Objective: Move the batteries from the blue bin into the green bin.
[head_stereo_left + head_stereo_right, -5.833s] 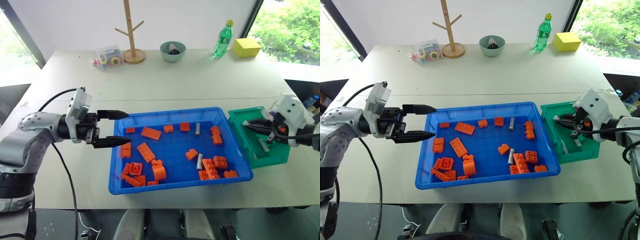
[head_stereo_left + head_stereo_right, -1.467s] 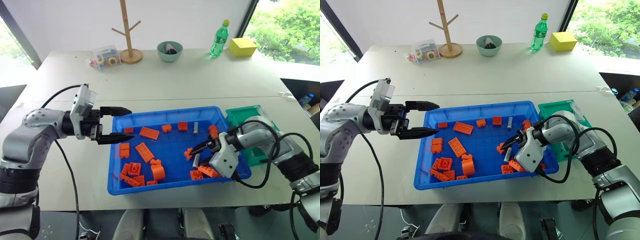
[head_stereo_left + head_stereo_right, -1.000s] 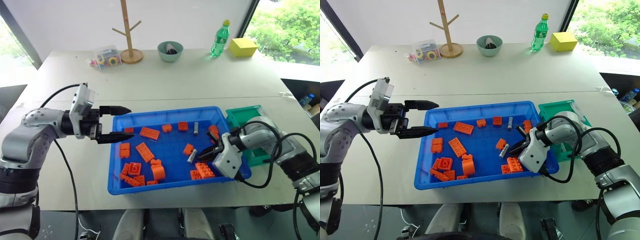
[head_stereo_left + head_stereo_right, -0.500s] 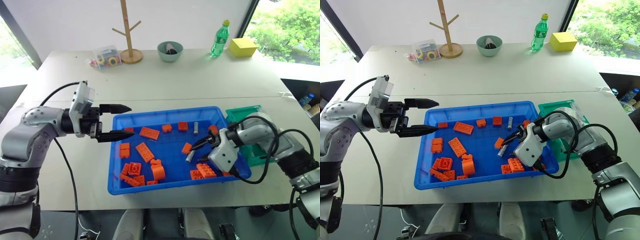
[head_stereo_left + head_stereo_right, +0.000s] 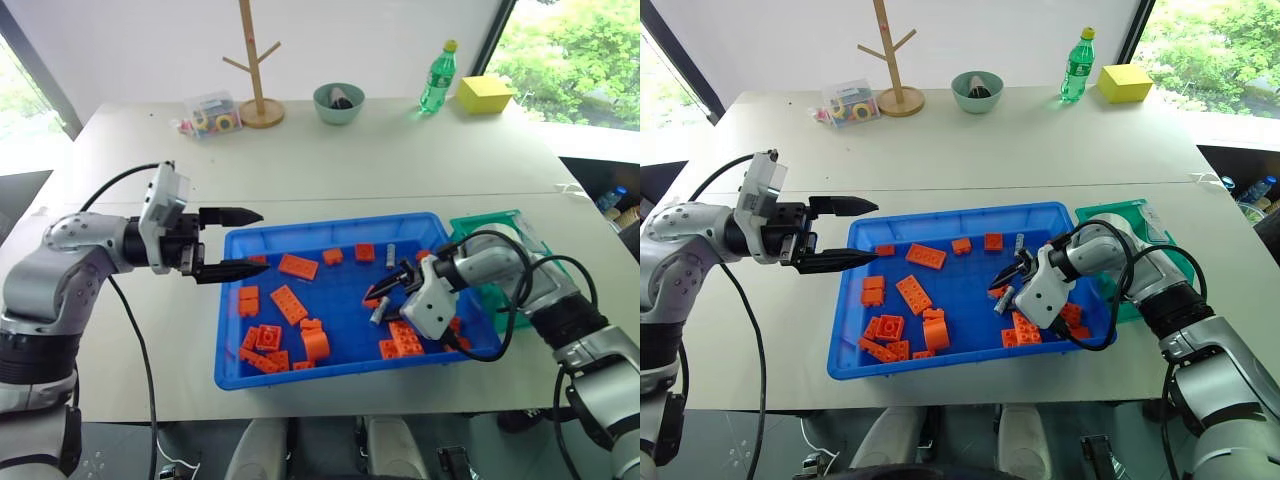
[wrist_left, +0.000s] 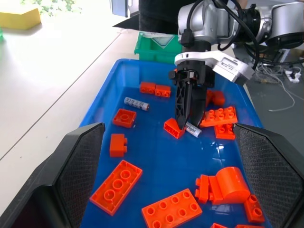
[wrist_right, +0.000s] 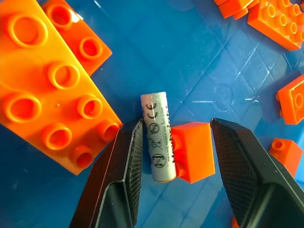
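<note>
A battery (image 7: 159,137) is seen lying flat on the floor of the blue bin (image 5: 300,372), pressed side by side against a small orange brick (image 7: 192,151). The right gripper (image 7: 175,156) is lowered over the pair, its jaws parted with one finger (image 7: 128,161) just beside the battery's free side and the other finger (image 7: 232,161) a little apart from the brick; nothing is held by it. A large orange brick (image 7: 52,95) is lying just beyond the first finger. In the left wrist view the same gripper is shown pointing steeply down into the middle of the bin.

A second battery (image 5: 392,255) is seen near the far wall of the blue bin, well apart from the first. Orange bricks (image 5: 290,304) are scattered across the rest of the bin. The green bin (image 5: 505,232) is placed touching the blue bin's right end, partly hidden by the right arm; whether any batteries are inside cannot be told.

The left gripper (image 5: 240,243) is held level at the blue bin's left rim, wide open and empty, its fingertips reaching just over the rim.

On the far side of the table (image 5: 400,150), a wooden stand (image 5: 258,70), a bowl (image 5: 339,102), a green bottle (image 5: 437,75) and a yellow box (image 5: 486,93) are seen
</note>
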### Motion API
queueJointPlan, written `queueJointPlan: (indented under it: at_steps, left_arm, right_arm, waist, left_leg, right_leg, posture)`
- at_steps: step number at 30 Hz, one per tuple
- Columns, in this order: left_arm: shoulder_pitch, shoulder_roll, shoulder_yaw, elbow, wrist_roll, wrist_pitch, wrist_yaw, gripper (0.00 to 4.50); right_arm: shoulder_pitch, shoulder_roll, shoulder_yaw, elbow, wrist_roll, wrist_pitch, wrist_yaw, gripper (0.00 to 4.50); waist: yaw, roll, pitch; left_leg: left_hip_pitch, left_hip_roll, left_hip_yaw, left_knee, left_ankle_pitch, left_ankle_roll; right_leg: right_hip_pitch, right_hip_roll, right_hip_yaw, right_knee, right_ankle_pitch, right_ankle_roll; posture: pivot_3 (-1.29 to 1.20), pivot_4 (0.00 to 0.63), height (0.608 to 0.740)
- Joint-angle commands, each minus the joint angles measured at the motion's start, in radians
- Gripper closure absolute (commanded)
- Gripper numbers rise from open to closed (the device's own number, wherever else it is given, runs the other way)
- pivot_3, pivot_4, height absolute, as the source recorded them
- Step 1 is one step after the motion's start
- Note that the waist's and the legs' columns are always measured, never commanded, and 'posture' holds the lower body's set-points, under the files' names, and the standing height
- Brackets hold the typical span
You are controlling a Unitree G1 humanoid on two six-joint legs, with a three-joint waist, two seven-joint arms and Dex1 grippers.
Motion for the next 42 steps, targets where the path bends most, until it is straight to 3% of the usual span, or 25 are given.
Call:
queueJointPlan:
  at_steps: [1,3,13,17,21,25,33,40,41,42]
  left_arm:
    - [-0.015,0.005,0.029,-0.023,-0.012,-0.008,0.007,0.0]
    - [-0.014,0.005,0.031,-0.023,-0.013,-0.01,0.009,0.0]
    - [-0.014,-0.002,0.028,-0.016,-0.011,-0.019,0.01,0.0]
    - [-0.025,-0.002,0.02,-0.012,-0.01,-0.018,0.0,0.0]
    - [-0.041,-0.006,0.008,0.01,-0.001,-0.024,-0.016,0.0]
    - [-0.06,-0.017,-0.01,0.033,0.01,-0.032,-0.032,0.0]
    - [-0.125,-0.048,-0.055,0.12,0.047,-0.067,-0.083,0.0]
    - [-0.163,-0.079,-0.076,0.16,0.07,-0.086,-0.104,0.0]
    - [-0.165,-0.081,-0.077,0.161,0.072,-0.087,-0.106,0.0]
    - [-0.167,-0.083,-0.078,0.163,0.073,-0.088,-0.106,0.0]
  right_arm:
    - [-0.008,0.006,0.023,0.027,-0.011,0.013,0.031,3.54]
    - [-0.008,0.006,0.021,0.032,-0.005,0.02,0.038,4.41]
    - [0.028,-0.034,-0.048,-0.097,0.088,0.159,0.041,4.4]
    - [0.053,-0.068,-0.186,-0.368,0.298,0.586,-0.016,4.4]
    - [0.064,-0.116,-0.399,-0.584,0.568,1.103,-0.184,4.4]
    - [0.154,-0.177,-0.601,-0.674,0.666,1.34,-0.314,4.4]
    - [0.579,-0.256,-1.024,-0.681,0.572,1.381,-0.375,4.4]
    - [0.782,-0.182,-1.136,-0.676,0.527,1.345,-0.421,4.4]
    - [0.783,-0.174,-1.134,-0.68,0.532,1.353,-0.435,3.37]
    - [0.78,-0.168,-1.126,-0.68,0.528,1.355,-0.45,2.97]
  waist:
    - [0.001,0.0,0.0]
    - [0.0,0.0,0.0]
    - [0.003,0.0,0.0]
    - [0.003,0.001,0.0]
    - [0.006,0.001,0.0]
    - [0.023,0.0,0.0]
    - [0.052,0.0,0.0]
    - [0.042,0.0,0.0]
    - [0.039,0.0,0.0]
    - [0.033,0.0,0.0]
  left_leg:
    - [0.0,0.0,0.0,0.0,0.0,0.0]
    - [0.0,0.0,0.0,0.0,0.0,0.0]
    - [0.0,0.0,0.0,0.0,0.0,0.0]
    - [-0.001,0.0,0.0,0.0,0.0,0.0]
    - [-0.001,0.0,-0.001,0.0,0.0,0.0]
    - [-0.003,0.0,-0.002,0.0,-0.001,0.0]
    - [-0.007,-0.001,0.0,0.002,-0.002,0.002]
    - [-0.006,0.0,0.001,0.002,-0.002,0.003]
    - [-0.006,0.0,0.001,0.002,-0.002,0.003]
    - [-0.006,0.0,0.001,0.002,-0.002,0.003]
  right_leg:
    - [0.0,0.0,0.0,0.0,0.0,0.0]
    - [0.0,0.0,0.0,0.0,0.0,0.0]
    - [0.0,0.0,0.0,0.0,0.0,0.0]
    - [0.0,-0.001,0.0,0.0,0.0,0.0]
    - [-0.001,-0.002,0.0,0.0,0.0,0.0]
    - [-0.001,-0.003,0.001,-0.002,0.0,-0.001]
    - [-0.003,-0.003,0.0,-0.004,0.0,0.0]
    - [-0.002,-0.002,0.0,-0.003,0.0,0.0]
    - [-0.002,-0.002,0.0,-0.003,0.0,0.0]
    - [-0.002,-0.002,0.0,-0.003,0.0,0.0]
  posture:
    - [0.0,0.15,0.703]
    - [0.0,0.15,0.703]
    - [0.0,0.15,0.703]
    - [0.0,0.15,0.703]
    - [0.0,0.15,0.703]
    - [0.0,0.15,0.703]
    - [0.0,0.15,0.703]
    - [0.0,0.15,0.703]
    - [0.0,0.15,0.703]
    - [0.0,0.15,0.703]
